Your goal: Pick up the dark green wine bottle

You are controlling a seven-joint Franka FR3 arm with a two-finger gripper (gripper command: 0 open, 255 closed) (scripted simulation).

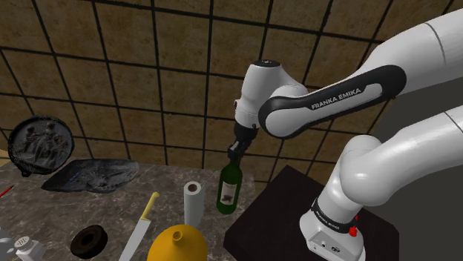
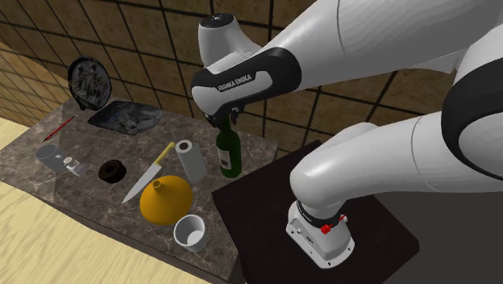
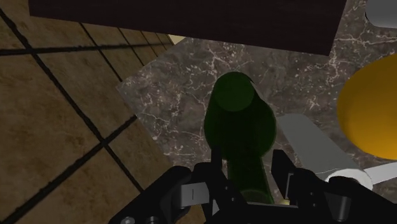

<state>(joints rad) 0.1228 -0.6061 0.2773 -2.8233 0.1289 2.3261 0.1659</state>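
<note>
In the shoulder view, a round dark relief plate (image 1: 41, 143) was seen propped at the far left of the marbled surface (image 1: 52, 211), against the tiled wall. A dark embossed tray (image 1: 90, 176) was laid flat just to its right. Nearer, a black ring (image 1: 89, 241) was followed to the right by a knife (image 1: 141, 226) with a yellow handle. Next came an orange funnel-shaped vessel (image 1: 176, 245) and an upright white roll (image 1: 193, 202).

Just right of the roll, near the surface's right edge, the dark green wine bottle (image 1: 229, 187) was found roughly upright. Its neck was between the two black fingers of the hand (image 1: 234, 154), which was set over it from above. In the wrist view the fingers were open on either side of the neck. Whether the bottle's base touched the surface could not be told.

Further right, the dark stand (image 1: 274, 215) was seen carrying the white arm (image 1: 401, 156).
</note>
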